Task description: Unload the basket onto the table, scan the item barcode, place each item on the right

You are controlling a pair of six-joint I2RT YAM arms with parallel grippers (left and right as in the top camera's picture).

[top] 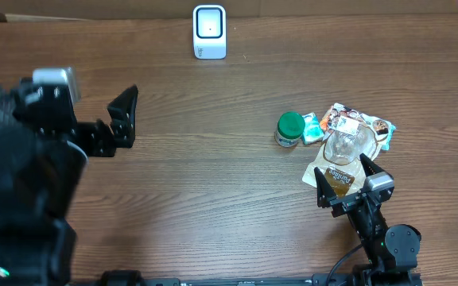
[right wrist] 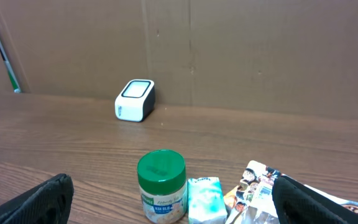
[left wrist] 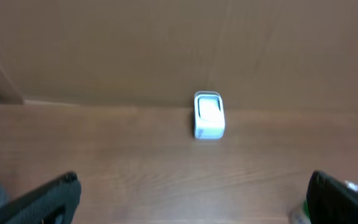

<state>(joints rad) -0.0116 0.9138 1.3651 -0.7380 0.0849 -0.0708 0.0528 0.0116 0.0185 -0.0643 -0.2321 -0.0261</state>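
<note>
Clearly your right gripper [top: 344,176], wide open and empty, is nearer: the jar [top: 290,129] lies just beyond it, leftward, scanner [top: 209,32] farther off.

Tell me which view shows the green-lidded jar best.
Right wrist: the jar is close and side-on, lid and label both showing. Overhead shows the jar small, mostly lid from above. Left wrist has only an unidentifiable blur at its bottom right corner.

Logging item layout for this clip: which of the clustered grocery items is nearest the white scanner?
The green-lidded jar, at the cluster's left edge. The teal packet and pouches lie farther right, away from the scanner.
</note>
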